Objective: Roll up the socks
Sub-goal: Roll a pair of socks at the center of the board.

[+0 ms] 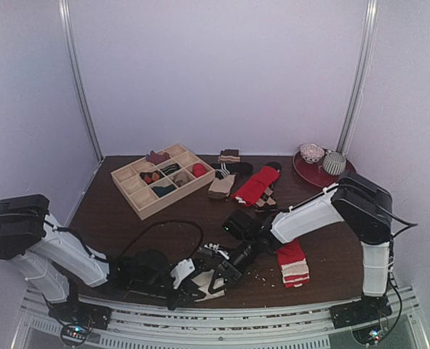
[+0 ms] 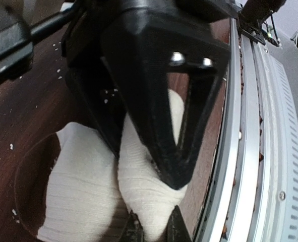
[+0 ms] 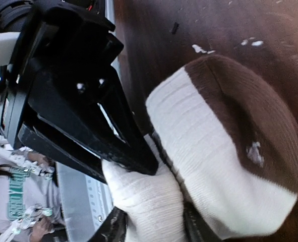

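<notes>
The cream sock [image 1: 216, 282] with its brown band [image 3: 249, 116] lies at the table's near edge between both grippers. My left gripper [image 2: 155, 229] is shut, pinching a fold of the cream sock [image 2: 83, 191]; from above it [image 1: 198, 280] reaches in from the left. My right gripper [image 3: 154, 229] has another thick fold of the cream sock [image 3: 189, 126] filling the gap between its fingers; it [image 1: 228, 270] comes in from the right. The two grippers almost touch. The red sock with a white-striped end [image 1: 293, 263] lies folded to the right, untouched.
A wooden compartment tray [image 1: 131, 190] holding small socks stands at the back left. More socks, red [image 1: 257, 185] and black-and-white striped [image 1: 225, 171], lie mid-back. A red plate [image 1: 305, 171] with two bowls sits at the back right. The metal rail [image 2: 249, 151] runs right beside the sock.
</notes>
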{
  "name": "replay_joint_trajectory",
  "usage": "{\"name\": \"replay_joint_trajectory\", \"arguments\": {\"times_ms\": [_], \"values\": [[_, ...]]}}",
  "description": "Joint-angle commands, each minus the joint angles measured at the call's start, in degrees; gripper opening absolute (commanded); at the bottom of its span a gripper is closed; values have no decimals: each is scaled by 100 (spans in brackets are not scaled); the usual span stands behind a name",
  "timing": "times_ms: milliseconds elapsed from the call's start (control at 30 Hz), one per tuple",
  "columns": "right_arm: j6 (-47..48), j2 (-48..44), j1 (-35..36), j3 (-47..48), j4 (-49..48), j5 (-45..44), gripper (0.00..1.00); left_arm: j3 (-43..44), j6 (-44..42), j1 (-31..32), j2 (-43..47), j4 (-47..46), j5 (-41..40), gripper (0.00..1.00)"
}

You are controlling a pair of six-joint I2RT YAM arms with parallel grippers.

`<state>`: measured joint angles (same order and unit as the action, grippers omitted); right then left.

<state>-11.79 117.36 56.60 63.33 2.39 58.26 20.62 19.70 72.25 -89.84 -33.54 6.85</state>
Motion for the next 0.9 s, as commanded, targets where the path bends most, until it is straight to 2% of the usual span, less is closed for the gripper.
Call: {"name": "replay_joint_trajectory", "arguments": {"times_ms": [0,133,233,367,467,667,867], "values": [[335,-561,-41,-407,39,-1766,42,139,806,-105,-768,1270,189,0],[601,-1316,-73,-834,-558,-2258,44,46,1271,-199,-846,1315,362,0],[807,-1988,-76,-1574,-1528,-2665,45,66,1370,-347,-878,1474,541,0],[1402,-3023,56,-2797,-3291,-2703,54,174,1369,-369,-982,1644,674,0],[2023,-3372,325,-3350,-4028,-2677,62,258,1286,-393,-1029,1750,735,0],[2732,-2825,516,-3090,-3535,-2728,63,328,1211,-413,-1149,1763,842,0],[2902,-2417,530,-2973,-3365,-2816,63,292,1211,-422,-1119,1789,840,0]]}}
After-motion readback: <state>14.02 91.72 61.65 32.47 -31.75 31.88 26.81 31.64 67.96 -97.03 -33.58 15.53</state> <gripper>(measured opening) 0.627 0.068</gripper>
